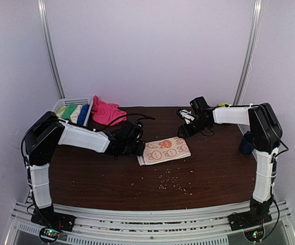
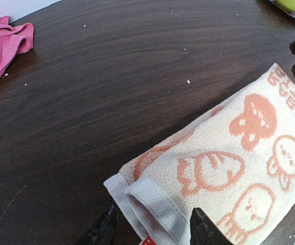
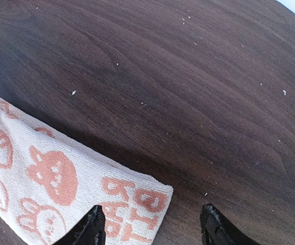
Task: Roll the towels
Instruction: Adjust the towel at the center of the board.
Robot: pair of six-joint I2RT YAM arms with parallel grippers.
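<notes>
A folded cream towel with peach-orange rabbit and carrot prints [image 1: 165, 149] lies flat mid-table. My left gripper [image 1: 139, 148] is open at its left end; in the left wrist view the towel [image 2: 224, 168] has its white hemmed corner lying between the left gripper's [image 2: 152, 236] spread fingers. My right gripper [image 1: 181, 131] is open over the towel's far right corner; in the right wrist view that corner of the towel [image 3: 60, 178] lies between the right gripper's [image 3: 152, 232] fingers. A crumpled hot pink towel [image 1: 106, 111] lies at the back left and also shows in the left wrist view [image 2: 2, 46].
A white mesh basket [image 1: 60, 103] at the back left holds green, cream and blue towels. A dark blue object [image 1: 247, 143] sits by the right arm. A yellow-green thing [image 2: 290, 4] lies at the back right. Crumbs [image 1: 170, 181] speckle the dark wood table [image 1: 96, 178].
</notes>
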